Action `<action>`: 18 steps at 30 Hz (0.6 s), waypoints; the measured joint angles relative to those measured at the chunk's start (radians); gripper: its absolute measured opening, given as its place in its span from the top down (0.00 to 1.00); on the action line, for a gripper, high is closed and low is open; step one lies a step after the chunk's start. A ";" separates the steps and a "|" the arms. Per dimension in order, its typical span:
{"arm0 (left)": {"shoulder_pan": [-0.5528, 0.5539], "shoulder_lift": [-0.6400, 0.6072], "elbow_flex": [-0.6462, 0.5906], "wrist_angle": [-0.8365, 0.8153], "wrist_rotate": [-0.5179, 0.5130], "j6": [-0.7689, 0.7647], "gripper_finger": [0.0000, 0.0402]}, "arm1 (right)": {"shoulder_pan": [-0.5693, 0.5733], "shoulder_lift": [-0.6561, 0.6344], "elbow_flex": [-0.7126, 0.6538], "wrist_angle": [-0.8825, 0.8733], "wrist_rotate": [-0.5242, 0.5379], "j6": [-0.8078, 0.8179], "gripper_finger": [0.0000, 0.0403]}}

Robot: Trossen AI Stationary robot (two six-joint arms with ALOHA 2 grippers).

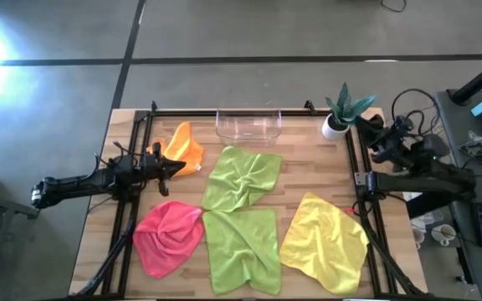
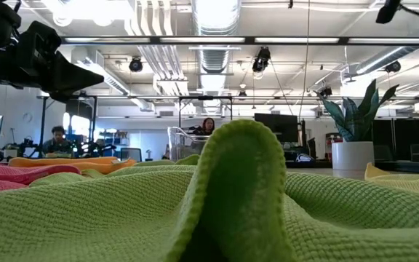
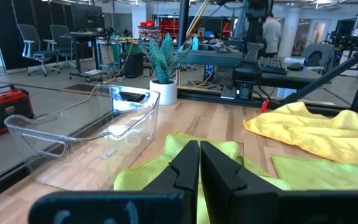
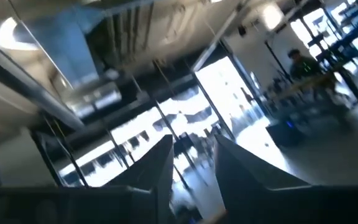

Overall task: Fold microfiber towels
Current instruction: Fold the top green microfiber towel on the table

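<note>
Five microfiber towels (image 1: 241, 226) crowd table (image 1: 308, 167); left end effector (image 1: 179, 166) pinched narrow beside orange towel (image 1: 182, 148); right end effector (image 4: 191, 155) apparently parted.

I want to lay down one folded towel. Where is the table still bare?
Bare wood lies between the clear bin, the plant pot and the yellow towel. A smaller patch is beside the pink towel, at the table's left front. The middle is crowded: both green towels touch.

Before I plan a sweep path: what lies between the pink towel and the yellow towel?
In the high view, a lime green towel lies between the pink towel and the yellow towel, touching the pink one; its right edge meets the yellow one's left corner.
</note>
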 joint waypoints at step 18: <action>0.000 0.001 0.000 0.000 0.000 -0.002 1.00 | 0.000 0.396 0.350 -0.825 -0.133 -0.062 0.74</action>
